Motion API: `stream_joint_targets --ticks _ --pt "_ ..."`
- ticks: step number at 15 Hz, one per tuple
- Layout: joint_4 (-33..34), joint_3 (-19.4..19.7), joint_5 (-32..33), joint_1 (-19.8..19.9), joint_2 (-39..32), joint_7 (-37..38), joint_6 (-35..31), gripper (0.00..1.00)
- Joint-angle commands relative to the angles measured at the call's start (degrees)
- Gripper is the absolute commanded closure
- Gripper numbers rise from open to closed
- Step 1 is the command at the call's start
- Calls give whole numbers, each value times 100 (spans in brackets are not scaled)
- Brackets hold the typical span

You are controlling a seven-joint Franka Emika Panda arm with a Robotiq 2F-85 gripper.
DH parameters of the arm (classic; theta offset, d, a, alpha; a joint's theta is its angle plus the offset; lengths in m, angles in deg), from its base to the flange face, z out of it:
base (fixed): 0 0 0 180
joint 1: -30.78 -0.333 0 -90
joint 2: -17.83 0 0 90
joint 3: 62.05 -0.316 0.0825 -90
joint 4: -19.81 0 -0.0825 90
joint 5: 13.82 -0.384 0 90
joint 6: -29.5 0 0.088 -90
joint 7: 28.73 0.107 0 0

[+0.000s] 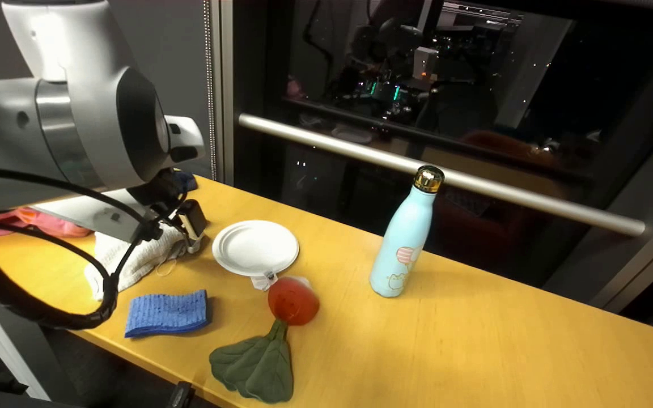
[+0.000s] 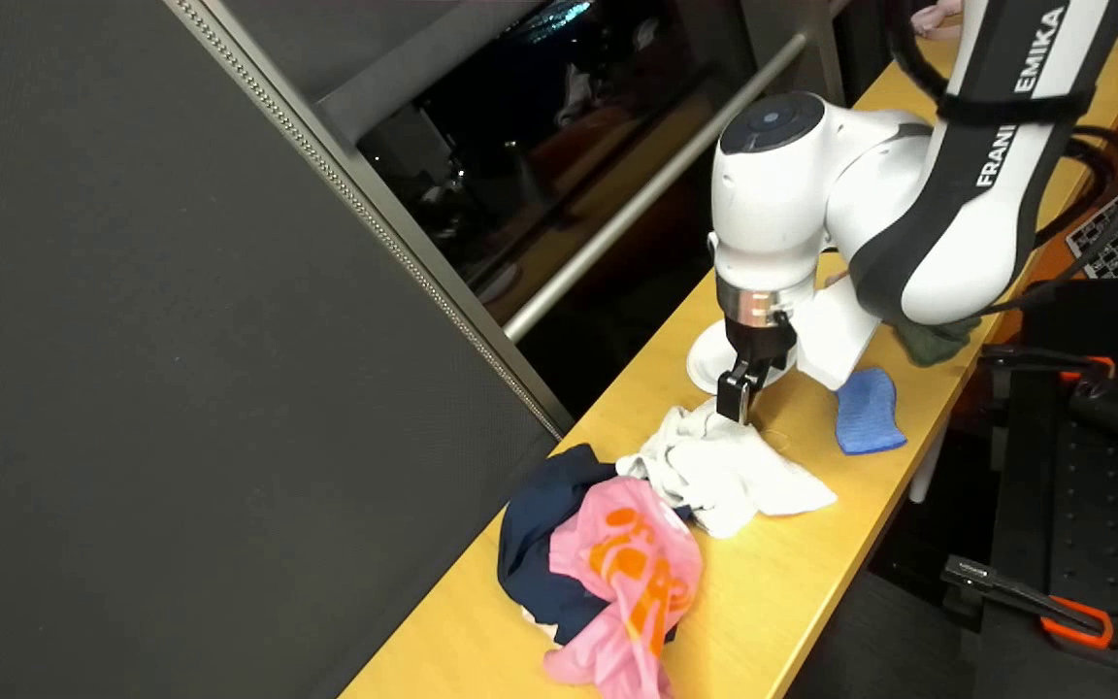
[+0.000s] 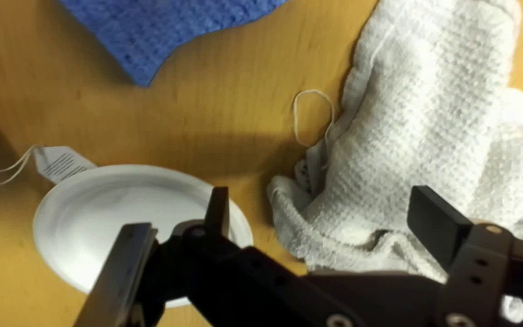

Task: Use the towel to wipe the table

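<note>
yellow wood grain is running along the desk (image 1: 474, 340), beside a dark window (image 1: 576, 102). on it a white towel (image 3: 420, 145), waffle-textured and crumpled, is lying below the fingers (image 3: 438, 227), which are standing spread apart. only in an exterior view is a pale blue bottle (image 1: 405, 243) standing; only in an exterior view is orange print (image 2: 629, 560) showing on a pink cloth (image 2: 608, 641). a shallow white plate (image 1: 255, 247) and a ridged blue cloth (image 1: 168, 313) are lying near the towel, and a black cable (image 1: 49, 321) is partly hiding it in an exterior view.
</note>
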Motion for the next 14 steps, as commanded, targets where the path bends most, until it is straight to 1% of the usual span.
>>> stream_joint_targets --ticks 1,4,5,6,9,11,13,14 --pt "273 76 101 -149 -541 -26 -206 0" --pt "318 185 152 -244 -714 7 -278 0" --pt "323 235 168 -272 -745 16 -327 9" --pt "313 314 196 -343 -771 62 -435 26" --pt "261 500 230 -454 -818 46 -674 51" --pt "229 631 221 -546 -840 46 -810 66" --pt "164 721 197 -573 -864 15 -972 81" --pt "132 721 174 -524 -881 -20 -1022 88"
